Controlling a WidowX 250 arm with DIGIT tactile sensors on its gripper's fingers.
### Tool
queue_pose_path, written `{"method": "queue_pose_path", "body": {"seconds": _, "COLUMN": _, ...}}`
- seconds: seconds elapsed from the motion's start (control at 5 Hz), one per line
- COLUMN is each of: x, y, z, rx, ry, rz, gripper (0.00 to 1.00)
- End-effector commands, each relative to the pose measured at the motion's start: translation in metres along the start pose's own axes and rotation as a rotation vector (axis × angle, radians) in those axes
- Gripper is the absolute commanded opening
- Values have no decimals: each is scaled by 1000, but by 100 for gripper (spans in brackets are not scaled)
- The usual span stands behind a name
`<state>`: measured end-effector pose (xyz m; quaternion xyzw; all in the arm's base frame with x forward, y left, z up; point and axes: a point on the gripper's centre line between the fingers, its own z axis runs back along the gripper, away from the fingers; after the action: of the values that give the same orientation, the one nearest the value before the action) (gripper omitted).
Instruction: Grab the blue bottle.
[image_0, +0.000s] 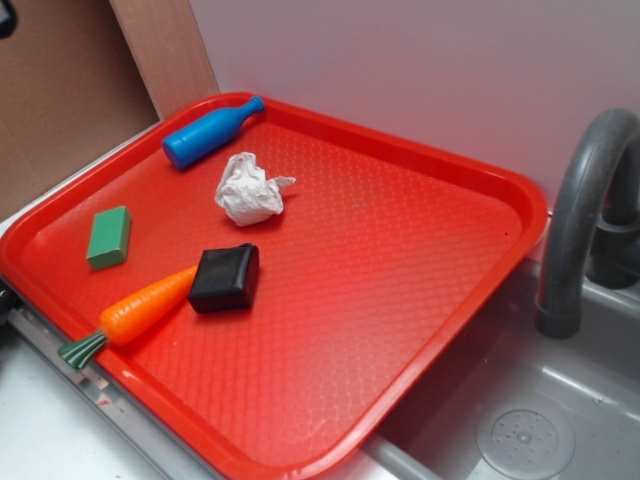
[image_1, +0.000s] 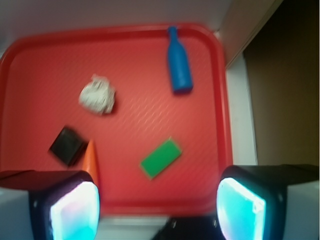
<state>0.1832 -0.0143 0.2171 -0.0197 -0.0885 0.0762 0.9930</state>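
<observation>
So the big thing here is the textured red plastic tray, sitting on the worktop right beside a grey sink with its curved grey faucet on the right. Everything I care about lies on that tray.

The small solid-blue plastic bottle is way off in the far left corner in the exterior view, lying on its side close to the rim with the neck pointing at the far edge. Nearer are an orange toy carrot touching a black squarish block, a crumpled white paper wad mid-tray, and a flat green rectangular block by the left rim.

My gripper is wide open, holding nothing, hanging over the tray's near edge, well apart from the bottle.

My plan would be to travel across, turn so the jaws straddle the fat cylinder rather than the skinny neck, and drop down carefully because that raised rim is close.

Caveats: the wrist view is blurry, the carrot is partly hidden behind my finger, and the exterior view shows only a sliver of my gripper.
</observation>
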Motion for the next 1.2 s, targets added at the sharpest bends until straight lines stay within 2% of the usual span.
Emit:
{"method": "queue_pose_path", "body": {"seconds": 0.0, "x": 61, "y": 24, "z": -35, "rx": -25, "ry": -143, "rz": -99, "gripper": 100}}
{"method": "queue_pose_path", "body": {"seconds": 0.2, "x": 77, "y": 24, "z": -61, "rx": -39, "ry": -141, "rz": -119, "gripper": 100}}
{"method": "queue_pose_path", "body": {"seconds": 0.6, "x": 95, "y": 28, "z": -120, "rx": -33, "ry": -56, "rz": -74, "gripper": 100}}
{"method": "queue_pose_path", "body": {"seconds": 0.8, "x": 102, "y": 30, "z": -146, "rx": -51, "ry": -4, "rz": -36, "gripper": 100}}
{"method": "queue_pose_path", "body": {"seconds": 1.0, "x": 101, "y": 29, "z": -161, "rx": -9, "ry": 26, "rz": -39, "gripper": 100}}
